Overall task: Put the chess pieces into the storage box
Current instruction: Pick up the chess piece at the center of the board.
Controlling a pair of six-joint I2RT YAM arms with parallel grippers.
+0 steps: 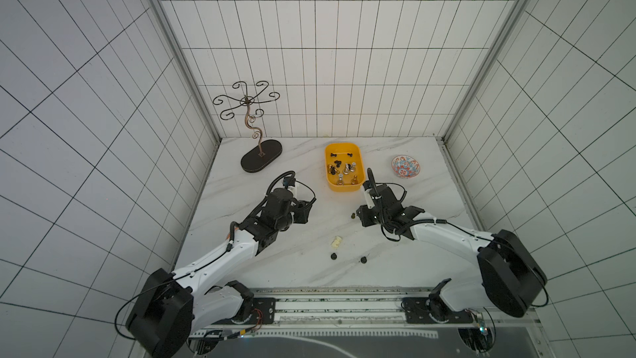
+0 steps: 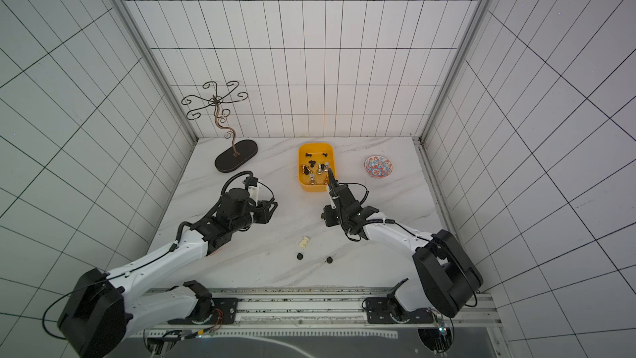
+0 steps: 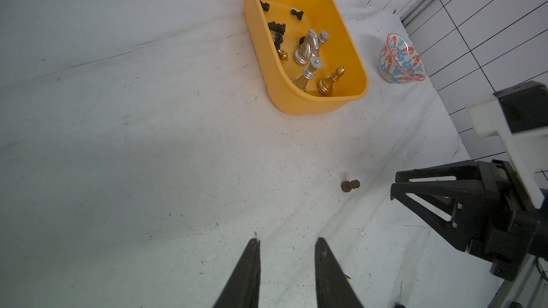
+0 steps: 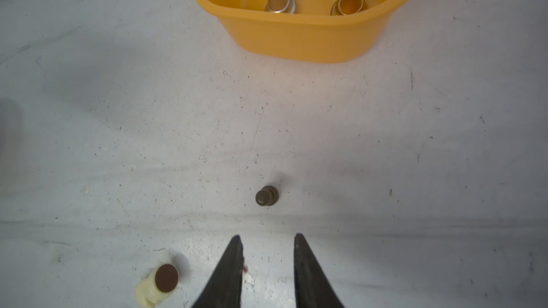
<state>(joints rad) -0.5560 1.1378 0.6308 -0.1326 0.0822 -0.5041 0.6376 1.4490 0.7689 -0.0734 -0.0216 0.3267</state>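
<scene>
Midway across the table, short of the storage box by the far edge, we see a brown pawn standing upright just ahead of our right gripper. Its jaws are slightly parted and empty. The left gripper is the same but farther off.

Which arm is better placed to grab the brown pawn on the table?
Right. The right gripper is open with the brown pawn just ahead; the left gripper sits farther off.

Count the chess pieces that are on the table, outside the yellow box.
4. A brown pawn is just ahead of the right gripper; a cream piece is nearer the robot; two black pawns are nearer still. The arms may hide more.
</scene>
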